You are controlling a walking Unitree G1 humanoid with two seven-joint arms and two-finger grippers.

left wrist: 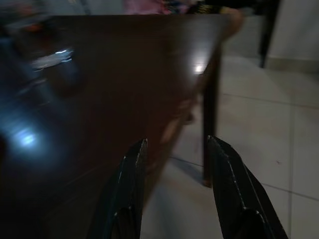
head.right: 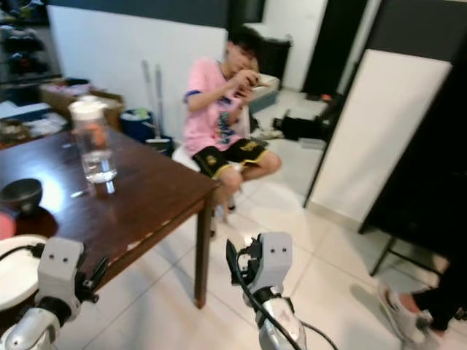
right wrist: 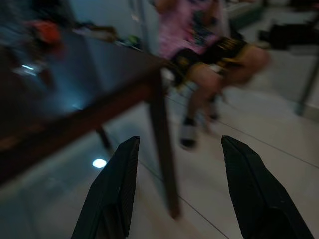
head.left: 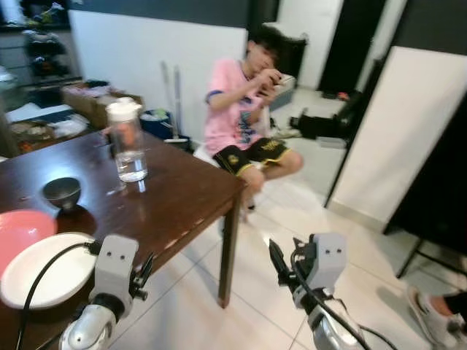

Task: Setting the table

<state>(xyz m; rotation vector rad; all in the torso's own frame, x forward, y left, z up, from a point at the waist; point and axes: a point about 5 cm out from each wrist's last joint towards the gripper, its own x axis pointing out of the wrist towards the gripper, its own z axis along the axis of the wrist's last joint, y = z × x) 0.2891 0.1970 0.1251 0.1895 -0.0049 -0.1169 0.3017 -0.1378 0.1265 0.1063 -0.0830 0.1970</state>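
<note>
Table (head.left: 175, 197): dark brown wood, glossy, corner leg on pale tiled floor (head.left: 292, 219). White plate (head.left: 44, 273) at near edge, touching a pink plate (head.left: 18, 232) just beyond it. Small dark bowl (head.left: 62, 192) further in, apart from both plates. Clear jar (head.left: 128, 142) with white lid, a little water in the bottom, upright mid-table, well apart from the bowl. Clutter at the far end too blurred to identify.

Room: white half-wall behind the table, dark wall above. Mop handles leaning on that wall, blue bucket (head.left: 157, 122) at their base. Cardboard box (head.left: 98, 102) and shelving with dark items further back-left. White wall section at right, dark doorway beyond it. Dark bag (head.left: 321, 124) on floor in the background.

Person (head.left: 241, 117) in pink shirt and black shorts seated just past the table's far corner, hands raised holding something small. Second person's shoe (head.left: 430, 313) at lower right.

Left gripper (left wrist: 174, 189) over the table's near edge beside the white plate, fingers moderately parted, holding nothing. Right gripper (right wrist: 177, 184) over bare floor right of the table leg, fingers wide apart, holding nothing.

Yellow print on the shorts, unreadable. No other legible writing.
</note>
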